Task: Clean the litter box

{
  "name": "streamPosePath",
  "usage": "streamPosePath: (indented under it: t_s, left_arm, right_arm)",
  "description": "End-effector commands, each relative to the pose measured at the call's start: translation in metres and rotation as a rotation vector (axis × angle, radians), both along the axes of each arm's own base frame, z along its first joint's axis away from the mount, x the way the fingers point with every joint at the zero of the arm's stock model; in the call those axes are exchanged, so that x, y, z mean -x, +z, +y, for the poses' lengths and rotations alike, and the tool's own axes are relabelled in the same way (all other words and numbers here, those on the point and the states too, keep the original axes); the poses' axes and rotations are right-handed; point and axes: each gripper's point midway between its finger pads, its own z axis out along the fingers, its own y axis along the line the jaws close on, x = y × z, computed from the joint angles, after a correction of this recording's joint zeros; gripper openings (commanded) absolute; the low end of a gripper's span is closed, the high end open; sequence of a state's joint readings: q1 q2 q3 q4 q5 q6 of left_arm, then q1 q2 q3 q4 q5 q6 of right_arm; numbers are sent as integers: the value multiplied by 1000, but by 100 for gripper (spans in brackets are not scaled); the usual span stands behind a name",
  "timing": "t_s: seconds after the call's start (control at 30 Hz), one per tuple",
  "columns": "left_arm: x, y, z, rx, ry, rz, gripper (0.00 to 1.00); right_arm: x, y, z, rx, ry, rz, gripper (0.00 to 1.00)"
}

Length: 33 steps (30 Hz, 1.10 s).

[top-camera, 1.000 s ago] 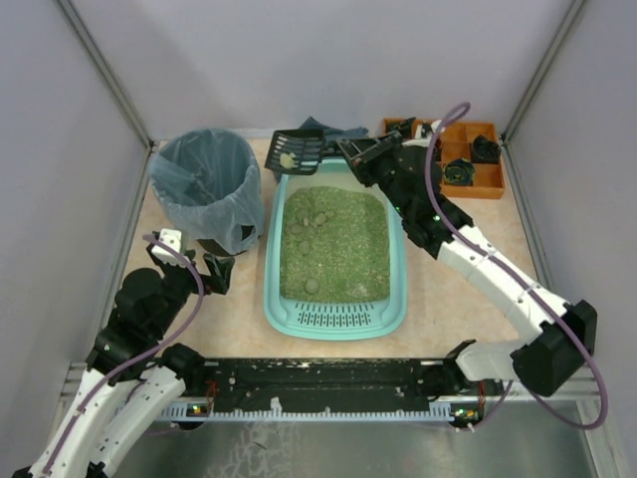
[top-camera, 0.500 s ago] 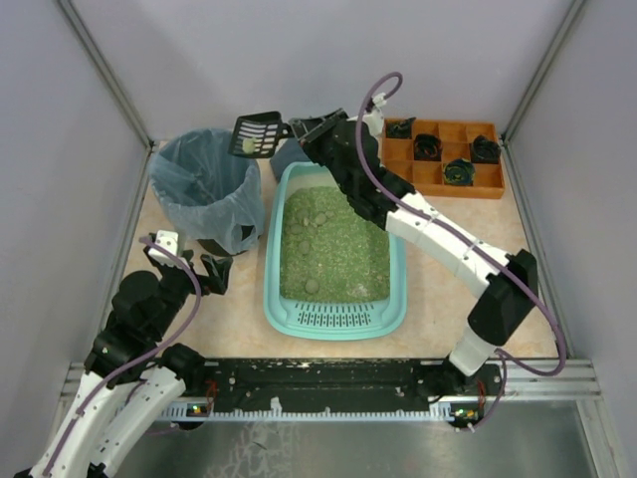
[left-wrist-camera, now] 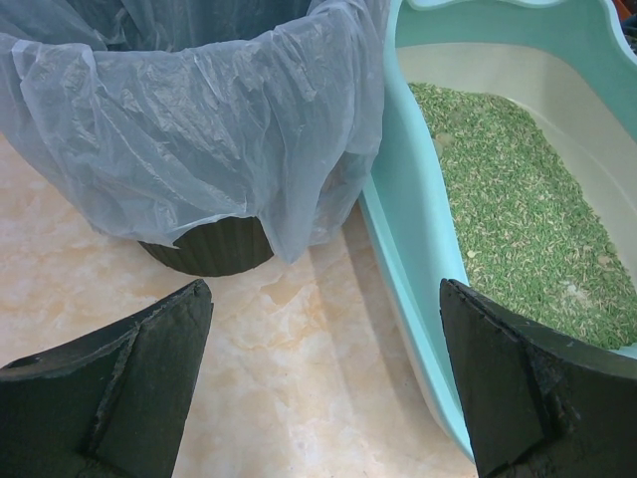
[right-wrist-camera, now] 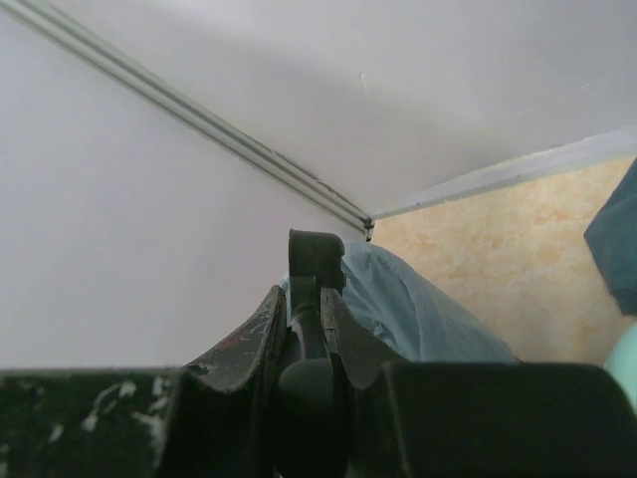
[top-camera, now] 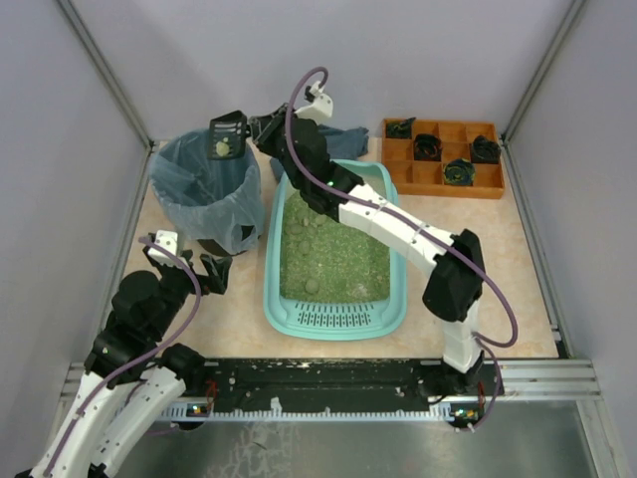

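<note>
The turquoise litter box [top-camera: 334, 321] lies mid-table, holding green litter with several pale clumps; its rim also shows in the left wrist view [left-wrist-camera: 413, 249]. My right gripper [top-camera: 261, 130] is shut on the handle of a black slotted scoop [top-camera: 226, 136], seen edge-on in the right wrist view [right-wrist-camera: 315, 261]. The scoop carries a pale clump [top-camera: 220, 149] and hangs over the far rim of the round bin with the bluish bag [top-camera: 204, 184]. My left gripper [top-camera: 189, 267] is open and empty, high over the table between bin and box [left-wrist-camera: 323, 398].
An orange compartment tray [top-camera: 445, 159] with dark items stands at the back right. A dark blue cloth [top-camera: 346, 136] lies behind the litter box. The bin's bag [left-wrist-camera: 199, 129] hangs close in front of my left gripper. Grey walls enclose the table.
My right arm has swung left from the far end of the litter box, carrying the scoop and its clump over the bin. The left arm has not moved.
</note>
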<state>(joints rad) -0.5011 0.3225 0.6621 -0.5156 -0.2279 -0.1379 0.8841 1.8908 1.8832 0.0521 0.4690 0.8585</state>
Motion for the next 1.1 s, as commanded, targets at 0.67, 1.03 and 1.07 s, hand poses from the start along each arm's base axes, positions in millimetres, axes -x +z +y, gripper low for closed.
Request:
streamPosePath:
  t_s: [0.67, 1.03, 1.07]
  left_arm:
    - [-6, -2, 4, -1, 31, 9, 100]
    - [-6, 0, 6, 3, 39, 5, 100]
    - [-6, -1, 6, 1, 39, 5, 100]
  right_arm:
    - [4, 58, 59, 513, 116, -560, 0]
    - [16, 78, 53, 462, 130, -583, 0]
    - [18, 80, 53, 447, 134, -578, 0]
